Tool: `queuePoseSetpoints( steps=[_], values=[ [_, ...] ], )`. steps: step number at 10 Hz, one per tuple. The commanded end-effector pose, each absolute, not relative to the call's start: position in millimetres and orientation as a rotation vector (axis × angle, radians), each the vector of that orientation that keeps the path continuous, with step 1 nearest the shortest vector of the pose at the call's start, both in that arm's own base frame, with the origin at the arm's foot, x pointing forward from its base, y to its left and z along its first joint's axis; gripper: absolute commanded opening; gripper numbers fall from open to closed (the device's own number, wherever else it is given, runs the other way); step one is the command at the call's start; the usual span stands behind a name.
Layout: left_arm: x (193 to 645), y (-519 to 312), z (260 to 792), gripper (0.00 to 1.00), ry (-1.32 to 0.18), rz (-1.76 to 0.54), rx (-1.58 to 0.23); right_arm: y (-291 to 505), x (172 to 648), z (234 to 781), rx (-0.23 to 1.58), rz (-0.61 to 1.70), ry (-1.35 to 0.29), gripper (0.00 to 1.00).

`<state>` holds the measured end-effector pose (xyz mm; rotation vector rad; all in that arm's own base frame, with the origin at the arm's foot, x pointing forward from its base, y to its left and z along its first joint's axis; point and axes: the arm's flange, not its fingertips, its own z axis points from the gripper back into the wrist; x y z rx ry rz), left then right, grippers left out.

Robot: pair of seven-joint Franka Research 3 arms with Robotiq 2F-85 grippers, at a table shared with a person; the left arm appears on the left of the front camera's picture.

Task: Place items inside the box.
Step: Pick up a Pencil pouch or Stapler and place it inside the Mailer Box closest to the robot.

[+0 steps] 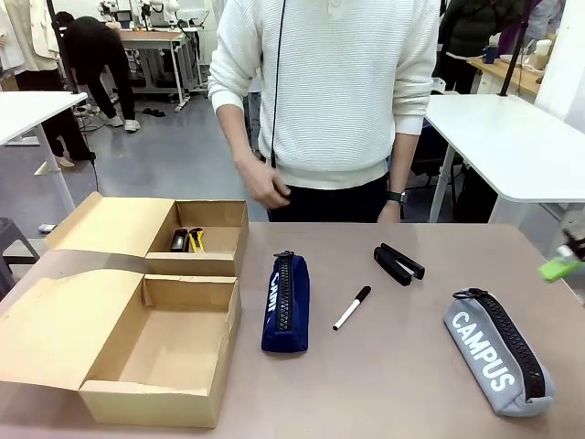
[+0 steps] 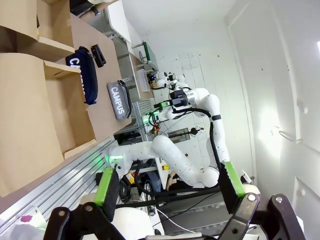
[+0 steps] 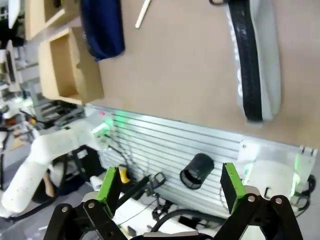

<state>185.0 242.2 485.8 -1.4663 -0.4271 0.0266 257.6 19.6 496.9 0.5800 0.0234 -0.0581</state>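
Observation:
Two brown cardboard boxes lie open at the table's left, with black and yellow items in the far one. To their right lie the navy pencil case, the white pen, the black stapler and the grey "CAMPUS" case. A green pad of my right gripper pokes in at the right edge. My right gripper is open and empty, off the table's near edge, with the grey case beyond it. My left gripper is also open and empty, far from the boxes.
A person in a white sweater stands at the far side, one hand hanging above the table edge. The boxes' flap lids spread out to the left. White tables stand behind, and bare tabletop lies between the items.

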Motion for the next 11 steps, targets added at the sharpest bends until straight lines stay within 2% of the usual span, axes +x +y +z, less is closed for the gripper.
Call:
queuePoseSetpoints(
  steps=[1, 3, 4, 5, 7, 11],
  values=[
    [184.8, 241.6, 488.0, 1.0, -0.446, 0.009, -1.479, 61.6, 306.2, 462.4, 0.437, -0.031, -0.012, 1.0],
    [184.8, 241.6, 488.0, 1.0, -0.446, 0.009, -1.479, 61.6, 320.7, 445.9, 0.387, -0.068, 0.082, 1.0],
    [184.8, 241.6, 488.0, 1.0, -0.446, 0.009, -1.479, 52.3, 315.7, 443.2, 0.278, -0.129, 0.059, 1.0],
    [184.8, 241.6, 488.0, 1.0, -0.446, 0.009, -1.479, 49.4, 311.2, 430.3, 0.22, -0.098, 0.04, 1.0],
    [184.8, 241.6, 488.0, 1.0, -0.446, 0.009, -1.479, 44.5, 327.2, 392.0, 0.188, -0.11, 0.024, 1.0],
    [184.8, 241.6, 488.0, 1.0, -0.446, 0.009, -1.479, 44.0, 349.2, 340.3, 0.207, -0.041, 0.14, 1.0]
  ],
)
